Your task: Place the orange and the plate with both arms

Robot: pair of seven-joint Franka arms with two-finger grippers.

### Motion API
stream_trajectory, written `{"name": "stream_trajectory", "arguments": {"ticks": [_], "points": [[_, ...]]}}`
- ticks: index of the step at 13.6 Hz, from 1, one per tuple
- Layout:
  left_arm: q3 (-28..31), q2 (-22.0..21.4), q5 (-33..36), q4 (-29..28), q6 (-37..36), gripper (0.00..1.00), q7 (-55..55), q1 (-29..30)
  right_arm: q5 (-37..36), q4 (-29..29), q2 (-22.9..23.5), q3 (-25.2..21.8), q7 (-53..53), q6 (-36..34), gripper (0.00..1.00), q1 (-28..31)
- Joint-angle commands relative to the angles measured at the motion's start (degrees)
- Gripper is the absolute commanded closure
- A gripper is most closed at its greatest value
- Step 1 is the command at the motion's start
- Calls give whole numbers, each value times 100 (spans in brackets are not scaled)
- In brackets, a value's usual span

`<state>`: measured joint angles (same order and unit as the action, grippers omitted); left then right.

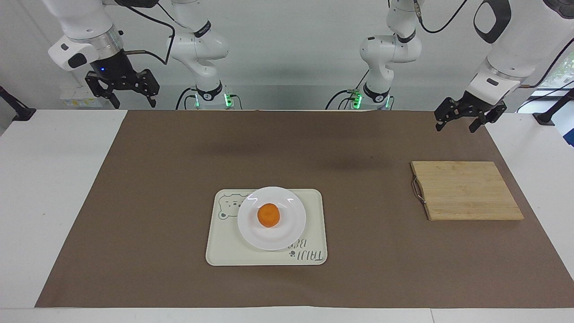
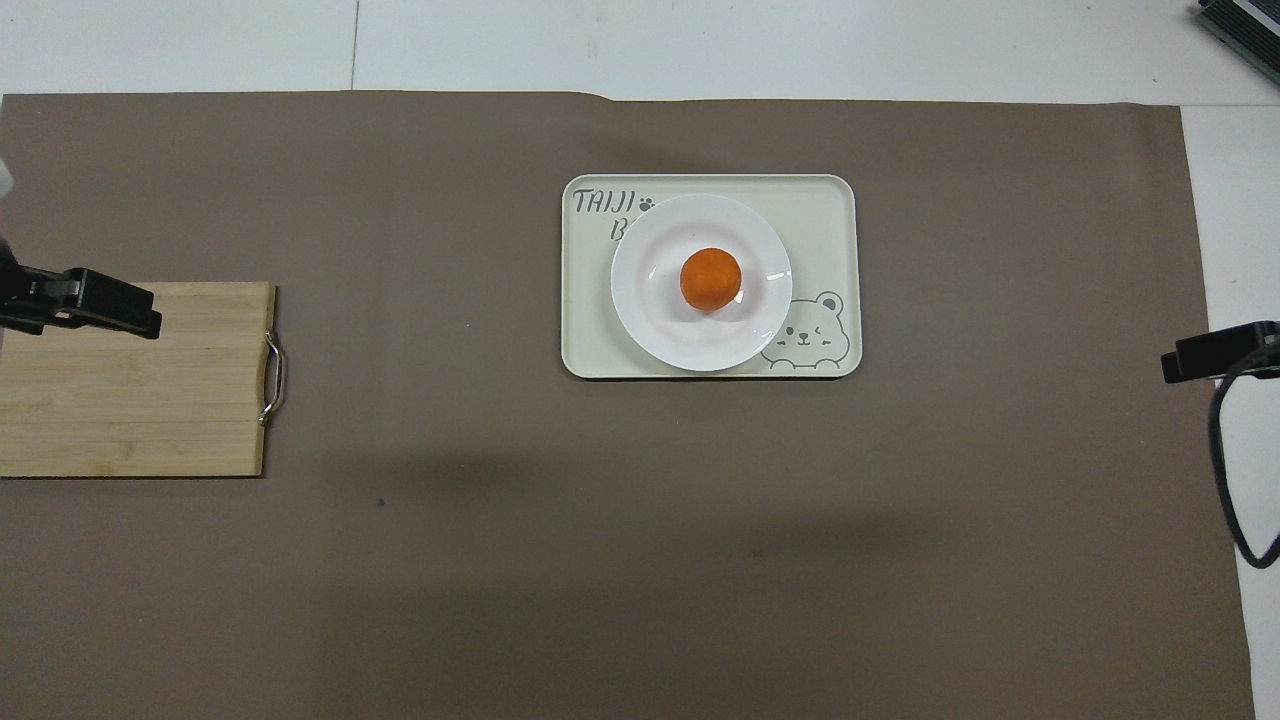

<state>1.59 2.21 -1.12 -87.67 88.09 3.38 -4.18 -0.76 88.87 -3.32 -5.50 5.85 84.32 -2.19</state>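
**Room and counter**

White counter (image 1: 58,188) with a brown mat (image 1: 179,179) covering most of it. Plain pale grey-white wall (image 1: 291,45) at the robots' end. Window with greenery (image 1: 566,67) at the left arm's end. Even, soft light; faint shadows on the mat. Dark clamp mounts (image 1: 18,112) at counter corners.

Cut off and covered parts

In the overhead view, the bamboo cutting board (image 2: 130,380) runs off the frame's left edge, only the tips of the left gripper (image 2: 85,300) and right gripper (image 2: 1215,352) show, and the plate (image 2: 665,330) hides part of the tray's lettering (image 2: 605,203).
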Motion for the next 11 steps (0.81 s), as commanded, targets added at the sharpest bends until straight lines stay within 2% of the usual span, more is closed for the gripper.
{"name": "stream_trajectory", "arguments": {"ticks": [1, 3, 11], "points": [[-9, -89, 103, -66, -11, 0, 49, 14, 5, -124, 59, 23, -137, -100, 0, -1], [-9, -89, 103, -66, -11, 0, 49, 13, 22, -264, 156, 23, -137, -407, 0, 8], [-9, -89, 103, -66, -11, 0, 49, 14, 190, -239, 121, 23, -436, -303, 0, 8]]}}
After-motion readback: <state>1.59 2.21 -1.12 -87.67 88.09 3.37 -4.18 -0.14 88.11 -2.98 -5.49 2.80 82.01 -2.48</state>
